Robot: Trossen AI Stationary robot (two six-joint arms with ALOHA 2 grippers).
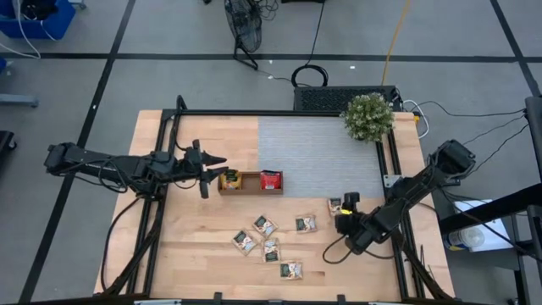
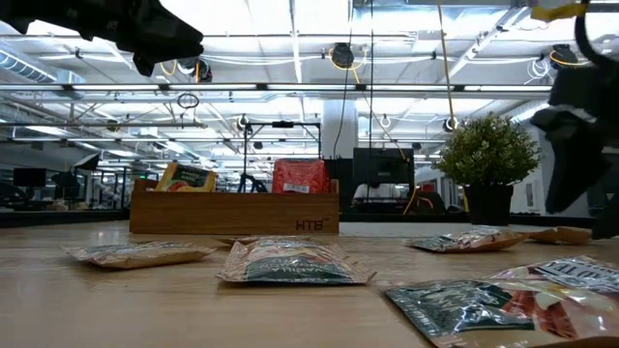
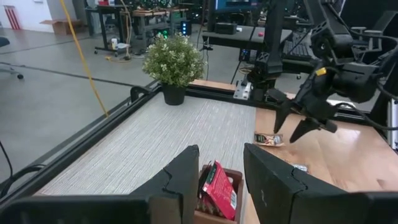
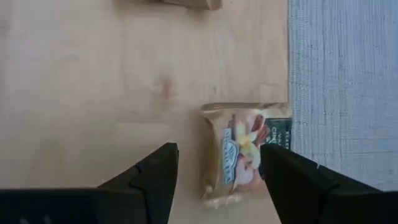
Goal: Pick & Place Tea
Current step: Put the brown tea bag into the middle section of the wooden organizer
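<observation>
A brown wooden tray (image 1: 250,182) stands mid-table with an orange tea sachet (image 1: 229,179) and a red one (image 1: 271,179) upright in it. Several more tea sachets (image 1: 271,246) lie flat on the wood nearer the front edge. One sachet (image 4: 239,155) lies apart at the right, on the wood beside the grey mat. My right gripper (image 4: 217,167) hovers over it, tipped downward and open, one finger over its edge and the other clear of it. My left gripper (image 3: 221,168) hangs open and level just left of the tray, above the tabletop, nothing between its fingers.
A potted plant (image 1: 368,117) stands at the far right corner of the grey mat (image 1: 318,157). Black frame rails (image 1: 389,161) run along the table's sides. Bare wood lies left of the loose sachets.
</observation>
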